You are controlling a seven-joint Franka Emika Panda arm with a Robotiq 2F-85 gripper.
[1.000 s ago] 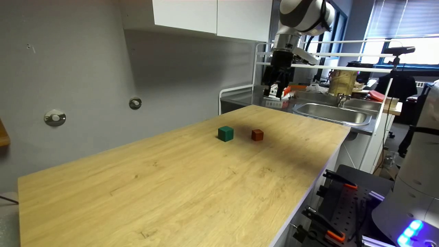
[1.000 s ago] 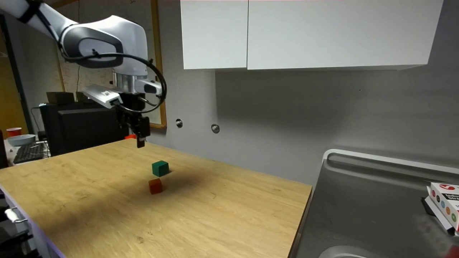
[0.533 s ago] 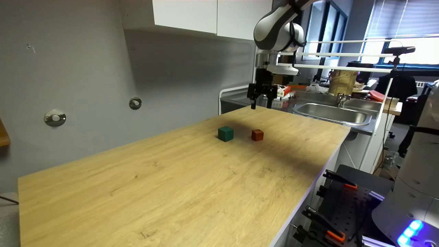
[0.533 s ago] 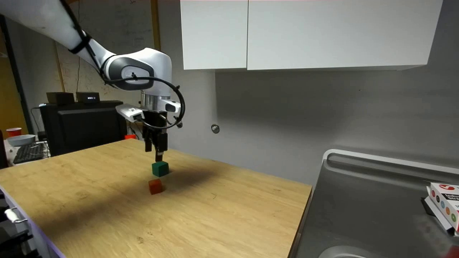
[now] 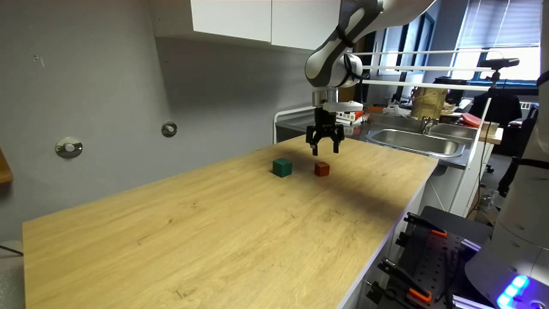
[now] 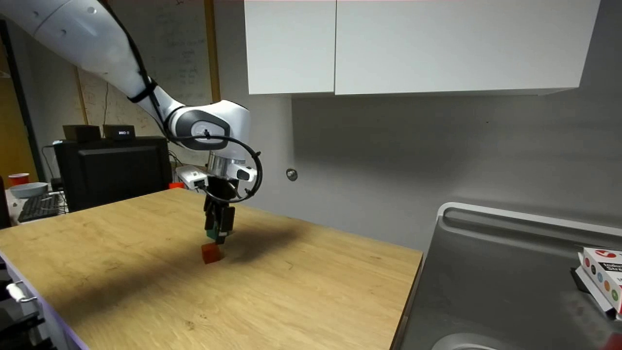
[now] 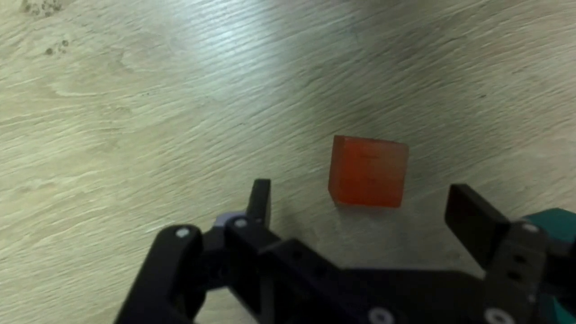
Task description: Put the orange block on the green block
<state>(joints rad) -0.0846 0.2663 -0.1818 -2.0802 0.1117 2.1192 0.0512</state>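
In an exterior view, the gripper (image 5: 325,151) hangs above the wooden table (image 5: 206,231), its two fingers (image 5: 336,147) pointing down and spread apart. The orange block (image 5: 321,169) sits on the table, just under the fingertips as seen from here. The green block (image 5: 282,168) sits near it, with a stretch of table between the two. Beyond the table's far end is a metal sink (image 5: 416,141).

In an exterior view, the white arm (image 6: 92,43) extends from the upper left. The gripper hides most of the green block, while the orange block shows just below the fingertips. A bowl (image 6: 29,190) and a red cup (image 6: 19,179) stand at the far left.

In the wrist view, the orange block lies on the table, seen between the parted fingers and slightly past their tips, with table showing on both sides of it. The green block shows in part at the right edge, partly hidden by a finger.
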